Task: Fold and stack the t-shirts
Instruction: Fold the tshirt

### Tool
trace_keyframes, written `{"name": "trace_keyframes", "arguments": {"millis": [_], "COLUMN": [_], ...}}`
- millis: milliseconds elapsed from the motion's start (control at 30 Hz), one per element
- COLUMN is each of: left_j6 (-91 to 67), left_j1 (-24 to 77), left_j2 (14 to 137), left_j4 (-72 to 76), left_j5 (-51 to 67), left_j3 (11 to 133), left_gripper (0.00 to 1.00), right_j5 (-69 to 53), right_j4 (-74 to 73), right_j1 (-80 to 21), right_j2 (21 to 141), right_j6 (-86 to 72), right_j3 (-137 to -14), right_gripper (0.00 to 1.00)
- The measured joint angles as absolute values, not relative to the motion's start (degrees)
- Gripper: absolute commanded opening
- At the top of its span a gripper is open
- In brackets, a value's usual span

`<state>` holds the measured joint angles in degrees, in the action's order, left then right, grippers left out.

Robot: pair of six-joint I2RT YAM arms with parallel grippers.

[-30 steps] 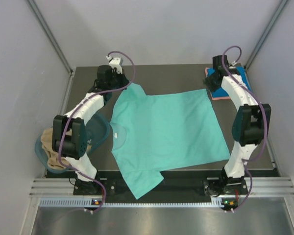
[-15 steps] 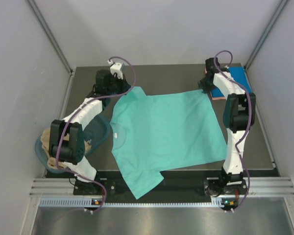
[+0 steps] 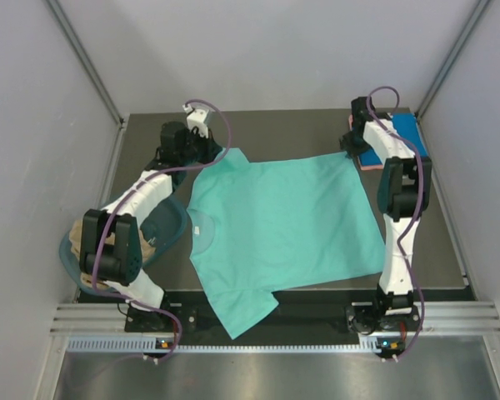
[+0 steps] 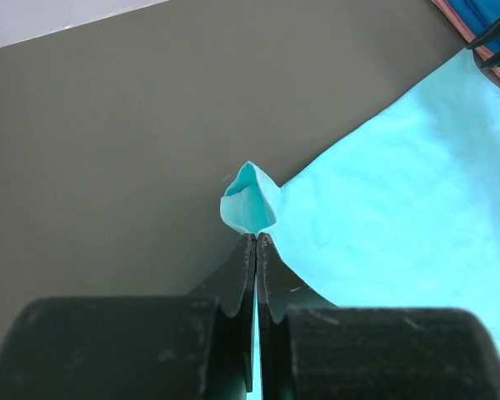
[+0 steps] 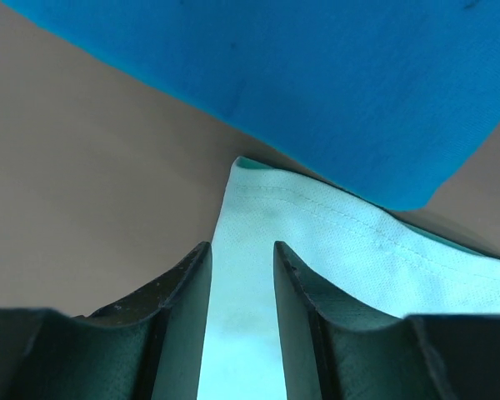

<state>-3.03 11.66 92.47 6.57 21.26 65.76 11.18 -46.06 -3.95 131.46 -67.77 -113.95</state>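
Note:
A teal-green t-shirt [image 3: 283, 225] lies spread flat on the dark table, with its near sleeve folded at the front edge. My left gripper [image 3: 217, 153] is shut on the tip of the far sleeve; in the left wrist view a small bunch of teal cloth [image 4: 248, 207] sticks out past the closed fingertips of that gripper [image 4: 257, 238]. My right gripper [image 3: 350, 149] is open at the shirt's far right hem corner [image 5: 258, 200], one jaw on each side of the cloth [image 5: 242, 248]. A folded bright blue t-shirt [image 3: 392, 133] [image 5: 317, 75] lies on a pink one [image 3: 367, 164] at the far right.
A translucent teal tub [image 3: 168, 218] stands at the left edge, with a tan t-shirt [image 3: 85, 242] bunched in it. Grey walls and metal posts close in the table on three sides. A metal rail [image 3: 267, 321] runs along the near edge.
My right gripper has moved down to the teal shirt's hem corner. My left gripper has shifted slightly toward the near edge, with the sleeve tip.

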Motion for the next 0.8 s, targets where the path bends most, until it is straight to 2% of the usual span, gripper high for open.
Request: {"name": "trace_keyframes", "arguments": {"millis": [800], "left_j6": [-1.52], "left_j1": [11.66], "left_j2": [90.50], "left_j4": [8.27], "left_j5": [21.43], "left_j3": [62.43], "left_gripper": [0.00], "right_j5": [11.33], "right_j4": [-47.13], "right_j1": [-2.35], "right_j2": [137.49], "right_j6": [-69.73], "right_j3": [-119.35], "right_gripper": [0.37]}}
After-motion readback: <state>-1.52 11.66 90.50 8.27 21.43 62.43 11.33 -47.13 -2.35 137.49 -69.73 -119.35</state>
